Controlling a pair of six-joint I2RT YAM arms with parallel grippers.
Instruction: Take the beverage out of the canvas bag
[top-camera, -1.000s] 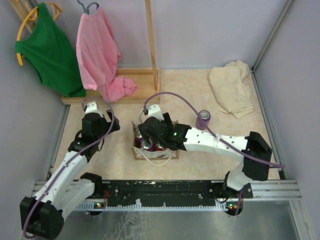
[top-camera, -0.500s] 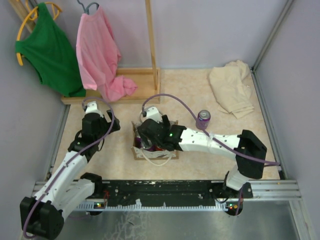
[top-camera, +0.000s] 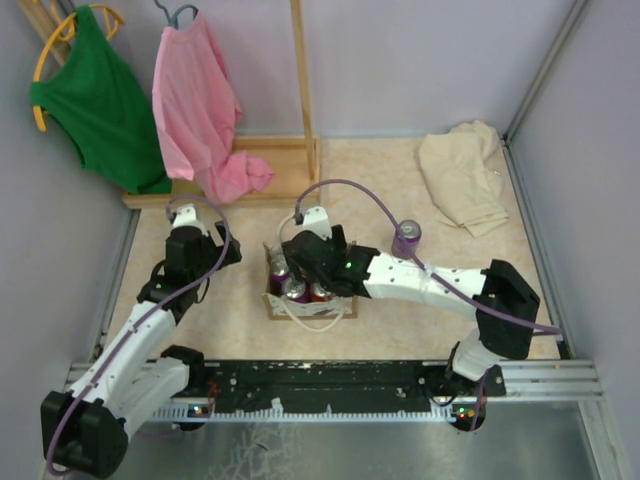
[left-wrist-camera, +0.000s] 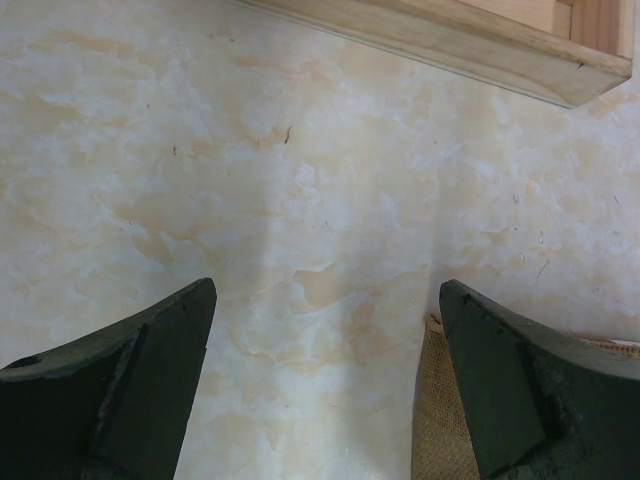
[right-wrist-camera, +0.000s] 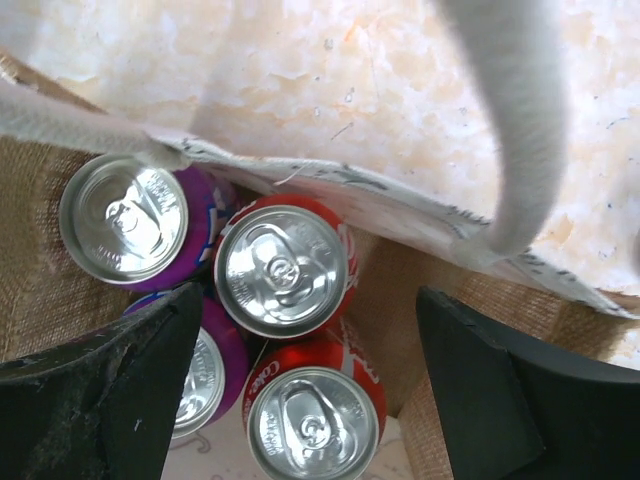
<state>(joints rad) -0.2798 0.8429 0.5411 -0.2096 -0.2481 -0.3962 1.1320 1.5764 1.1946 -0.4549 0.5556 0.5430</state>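
over the canvas bag (right-wrist-camera: 45, 270) at bench (top-camera: 400, 335) centre, the right claw (right-wrist-camera: 310, 305) has drawn back toward 3 o'clock, baring the cans (right-wrist-camera: 283, 268) inside. it gapes wide, holding nothing; the left claw (left-wrist-camera: 327, 290) likewise.

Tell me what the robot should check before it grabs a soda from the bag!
1. Right end effector open: ok.
2. It hangs over the canvas bag: ok.
3. Red can lined up under it: ok.
4. Rope handle off that can's top: ok.
5. Left end effector open and empty: ok.
6. Gap down to the can: cannot tell.
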